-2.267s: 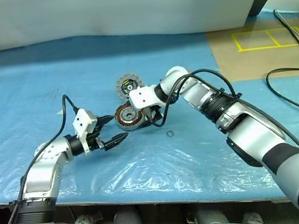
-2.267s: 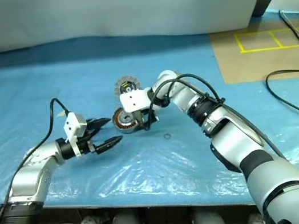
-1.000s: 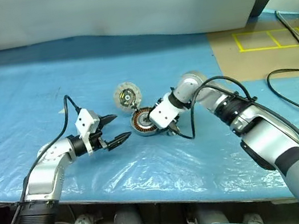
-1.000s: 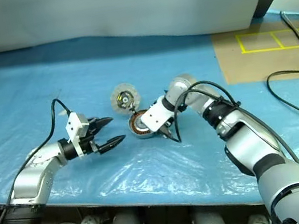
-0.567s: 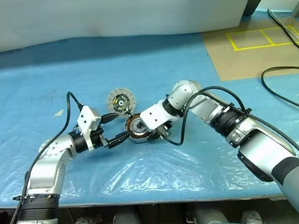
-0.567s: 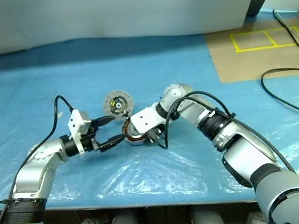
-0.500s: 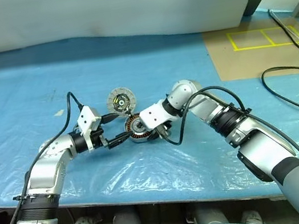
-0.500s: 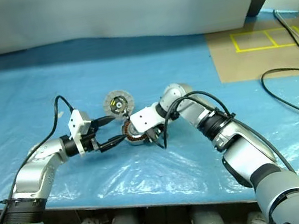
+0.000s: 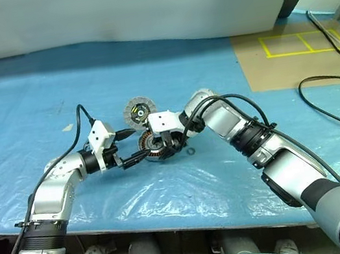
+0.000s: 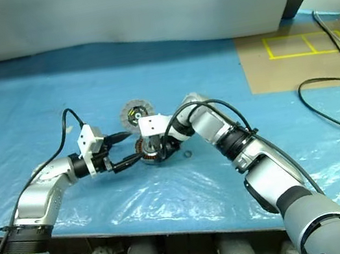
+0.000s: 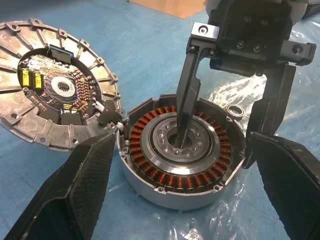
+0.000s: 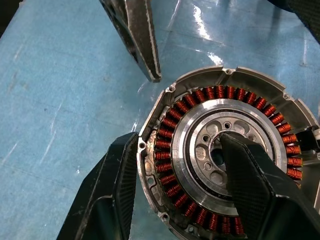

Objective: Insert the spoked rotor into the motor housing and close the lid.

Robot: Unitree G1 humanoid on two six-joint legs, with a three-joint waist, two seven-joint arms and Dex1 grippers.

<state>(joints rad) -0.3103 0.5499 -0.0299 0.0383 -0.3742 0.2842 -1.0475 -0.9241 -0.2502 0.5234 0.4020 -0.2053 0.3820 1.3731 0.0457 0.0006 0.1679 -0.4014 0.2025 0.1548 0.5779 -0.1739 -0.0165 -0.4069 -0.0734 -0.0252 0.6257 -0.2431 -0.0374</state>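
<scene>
- Left wrist view gives us the clearest look: the motor housing [image 11: 182, 162] sits flat on the blue plastic sheet [image 9: 167, 186], its ring of copper coils and silver hub facing up.
- Our right gripper [image 11: 227, 107] comes down on it from above. One black finger reaches into the hub's centre hole and the other stands outside the rim on the side toward the small washer ring [image 11: 233, 110], so it pinches the housing wall between them.
- Our left gripper [image 9: 129, 148] hovers level just beside the housing with its fingers spread wide, one to each side of the rim, holding nothing. We cannot tell whether either pad touches the metal.
- The round finned plate with the circuit board and yellow components [image 11: 55, 110] lies just behind the housing, its edge touching or nearly touching the housing rim. We take it for the lid, though it may be the spoked part.
- We judge the step in hand to be positioning and steadying the housing; nothing is inserted in it yet, and the lid is not on.
- Next, we think the right gripper should release and draw away to the right, while the left gripper stays open beside the housing.
- That calls for a gentle, square release, since the finger in the hub could drag or tip the housing as it lifts out.
</scene>
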